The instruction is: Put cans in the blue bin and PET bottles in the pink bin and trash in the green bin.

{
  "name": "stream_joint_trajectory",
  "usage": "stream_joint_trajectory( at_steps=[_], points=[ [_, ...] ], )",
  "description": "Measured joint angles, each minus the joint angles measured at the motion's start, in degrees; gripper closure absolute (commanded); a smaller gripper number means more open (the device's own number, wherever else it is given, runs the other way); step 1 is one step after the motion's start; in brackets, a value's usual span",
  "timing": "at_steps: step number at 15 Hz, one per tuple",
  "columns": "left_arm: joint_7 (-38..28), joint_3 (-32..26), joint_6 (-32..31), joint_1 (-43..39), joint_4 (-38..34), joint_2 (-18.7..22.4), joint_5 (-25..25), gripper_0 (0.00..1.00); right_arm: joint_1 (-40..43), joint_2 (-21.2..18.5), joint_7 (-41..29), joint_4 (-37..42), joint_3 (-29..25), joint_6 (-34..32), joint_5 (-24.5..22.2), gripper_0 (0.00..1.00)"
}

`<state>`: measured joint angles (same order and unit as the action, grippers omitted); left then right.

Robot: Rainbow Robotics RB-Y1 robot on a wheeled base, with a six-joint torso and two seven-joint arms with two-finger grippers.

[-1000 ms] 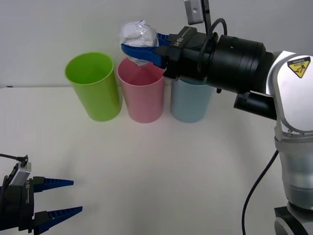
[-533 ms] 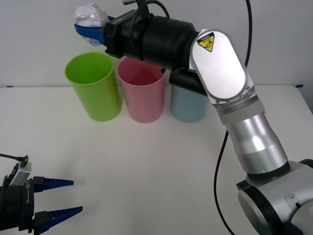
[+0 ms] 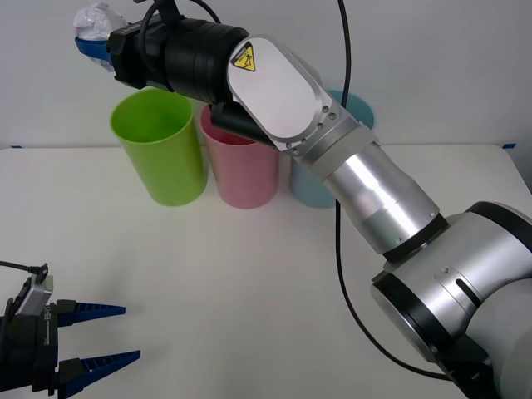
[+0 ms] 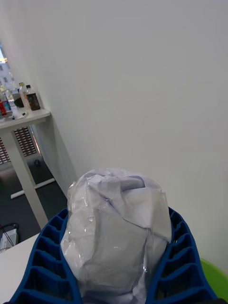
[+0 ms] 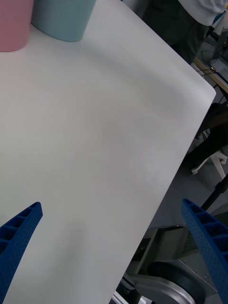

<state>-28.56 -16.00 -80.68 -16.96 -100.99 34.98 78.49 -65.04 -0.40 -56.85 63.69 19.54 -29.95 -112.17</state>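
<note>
My right gripper (image 3: 93, 39) is shut on the trash (image 3: 96, 18), a crumpled ball of clear whitish film, held high, above and just left of the green bin (image 3: 160, 156). The right wrist view has the trash (image 4: 116, 232) wedged between the blue ribbed fingers (image 4: 42, 259). The pink bin (image 3: 241, 166) stands in the middle of the row and the blue bin (image 3: 326, 179) at its right, partly behind my right arm. My left gripper (image 3: 98, 336) rests open near the table's front left corner, holding nothing.
All three bins stand in a row at the back of the white table (image 3: 266, 274). In the left wrist view the pink bin (image 5: 14, 23) and blue bin (image 5: 61, 19) stand far off, and the table edge (image 5: 190, 142) drops to the floor.
My right arm has swung left with the trash, from above the pink bin, over the green bin, to just past the green bin's left side. The left arm has not moved.
</note>
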Motion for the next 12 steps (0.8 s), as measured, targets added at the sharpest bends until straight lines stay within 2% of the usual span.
stream_joint_trajectory(
  at_steps=[3,6,9,12],
  points=[
    [0.0,0.0,0.0,0.0,0.0,0.0,0.0,0.0,-8.59,0.76,0.04,-12.57,4.57,5.39,4.81,1.0],
    [0.0,0.0,0.0,0.0,0.0,0.0,0.0,0.0,-16.95,1.4,-0.01,-24.39,8.27,7.58,7.69,1.0],
    [0.0,0.0,0.0,0.0,0.0,0.0,0.0,0.0,-20.59,1.41,-0.12,-30.26,11.36,8.0,9.55,1.0],
    [0.0,0.0,0.0,0.0,0.0,0.0,0.0,0.0,-21.24,1.41,-0.19,-32.48,13.62,8.34,9.37,1.0]
  ],
)
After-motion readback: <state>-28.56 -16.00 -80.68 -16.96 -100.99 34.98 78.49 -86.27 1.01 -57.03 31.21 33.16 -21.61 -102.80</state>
